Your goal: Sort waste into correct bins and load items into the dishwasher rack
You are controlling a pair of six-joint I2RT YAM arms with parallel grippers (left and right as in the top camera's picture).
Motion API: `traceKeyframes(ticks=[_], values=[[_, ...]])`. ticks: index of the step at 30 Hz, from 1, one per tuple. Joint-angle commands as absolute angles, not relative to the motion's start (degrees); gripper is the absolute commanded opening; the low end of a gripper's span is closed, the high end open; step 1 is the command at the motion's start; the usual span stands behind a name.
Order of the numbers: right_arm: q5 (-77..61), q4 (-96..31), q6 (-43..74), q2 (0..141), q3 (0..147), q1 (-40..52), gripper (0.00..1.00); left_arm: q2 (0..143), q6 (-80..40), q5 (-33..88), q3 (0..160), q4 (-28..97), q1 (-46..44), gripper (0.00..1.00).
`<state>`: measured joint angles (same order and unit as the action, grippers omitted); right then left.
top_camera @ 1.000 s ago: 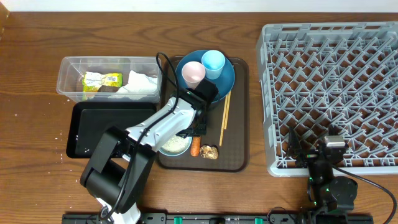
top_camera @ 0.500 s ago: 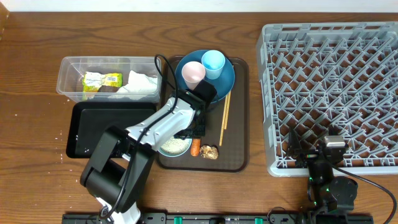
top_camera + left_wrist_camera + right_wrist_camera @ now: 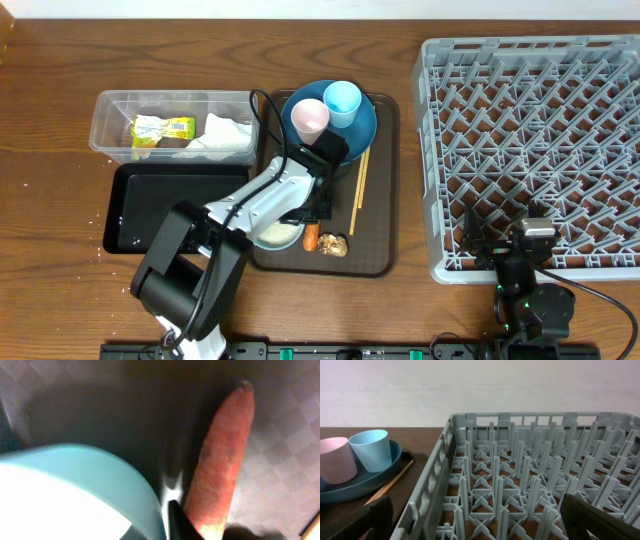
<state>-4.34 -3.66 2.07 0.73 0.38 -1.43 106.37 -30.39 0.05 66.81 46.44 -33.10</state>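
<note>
left end effector [image 3: 313, 215]: closed, carrot stick [image 3: 222, 460] against its tip, grip unclear
right end effector [image 3: 480, 512]: wide open, empty, at rack [image 3: 520, 475] edge

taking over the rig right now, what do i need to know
Left gripper: shut, low between bowl and carrot on the brown tray; no grip can be confirmed.
Right gripper: open, at the rack's near edge.
Done: wrapper and napkin in the clear tub.
Left: rice, carrot, lump to bin; plate, pink cup, blue cup, bowl, chopsticks to rack.
</note>
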Motion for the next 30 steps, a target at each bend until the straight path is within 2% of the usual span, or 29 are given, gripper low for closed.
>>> traceKeyframes(ticks=[1, 21, 30], values=[[-4.54, -3.90, 1.19, 0.56, 0.32, -1.43, 0.99, 107.18, -30.33, -1.48, 66.11, 46.78, -32.69, 0.07], [-4.51, -3.90, 1.19, 0.56, 0.32, -1.43, 0.99, 99.94, -27.49, -1.39, 69.21, 50.78, -32.69, 0.06], [-4.51, -3.90, 1.19, 0.56, 0.32, -1.43, 0.99, 97.34, -26.61, 2.57, 69.25, 50.94, -32.69, 0.06]])
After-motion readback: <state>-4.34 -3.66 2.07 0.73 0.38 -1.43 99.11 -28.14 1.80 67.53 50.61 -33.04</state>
